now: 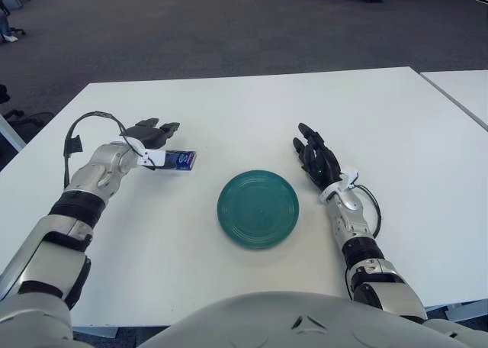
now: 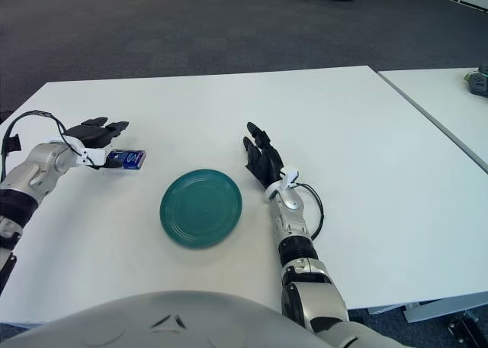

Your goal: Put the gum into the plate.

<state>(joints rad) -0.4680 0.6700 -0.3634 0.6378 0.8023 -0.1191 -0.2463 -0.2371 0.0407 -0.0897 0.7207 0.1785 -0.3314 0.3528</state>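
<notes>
The left hand [image 1: 152, 133], fingers spread and gripping nothing, sits just left of the gum [image 1: 177, 159] lying on the table [image 1: 244, 104]; the reach is in hand, and closing on the pack precedes carrying it right to the plate [image 1: 258, 209], while the right hand [image 1: 316, 159] shows open beside the plate's right.

The left hand [image 1: 152, 134] is covering the near end of the gum [image 1: 178, 160], its print too small to read, and contact is remaining indeterminate.
</notes>
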